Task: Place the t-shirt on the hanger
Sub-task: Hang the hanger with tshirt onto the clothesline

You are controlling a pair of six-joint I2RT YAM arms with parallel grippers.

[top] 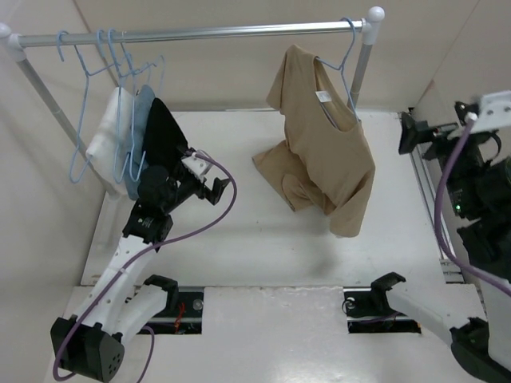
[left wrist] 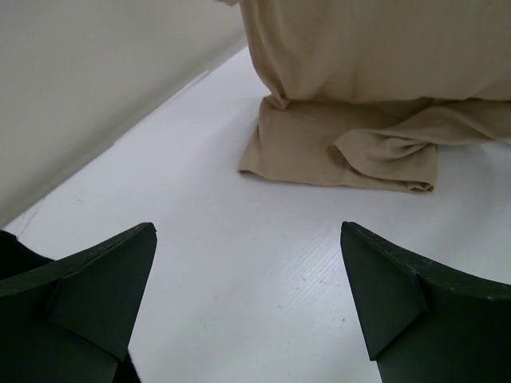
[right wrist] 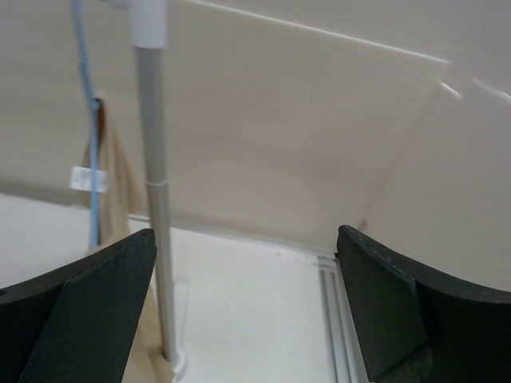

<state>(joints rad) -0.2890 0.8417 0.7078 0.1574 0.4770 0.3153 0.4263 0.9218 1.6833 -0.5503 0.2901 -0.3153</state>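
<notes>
1. Left gripper (left wrist: 247, 230): in the left wrist view its two dark fingers are spread wide with only bare table (left wrist: 200, 239) between them. It holds nothing.
2. Right gripper (right wrist: 246, 233): its fingers are likewise spread and empty. They face the rack post (right wrist: 152, 159), with the blue wire of the hanger (right wrist: 92, 159) at 10 o'clock in that view.
3. The t-shirt (top: 323, 152) lies at 1 o'clock from the centre of the top view. It hangs from the hanger (top: 345, 76), whose hook is over the rail (top: 207, 33) at its right end. The hem is bunched on the table at 7 o'clock of the hanger.
4. Arm positions: the left gripper sits at 9 o'clock of the shirt, well apart from it and just beside the black garment (top: 164, 128). The right gripper sits at 3 o'clock, near the post.
5. Step in hand, by judgement: the hanging is not complete, as the hanger's right side is still outside the shirt, and both arms are clear of the shirt.
6. Next move, by judgement: get the loose shoulder onto the hanger's right side. One gripper must pinch the cloth there and ease it over the wire without unhooking the hanger.
</notes>
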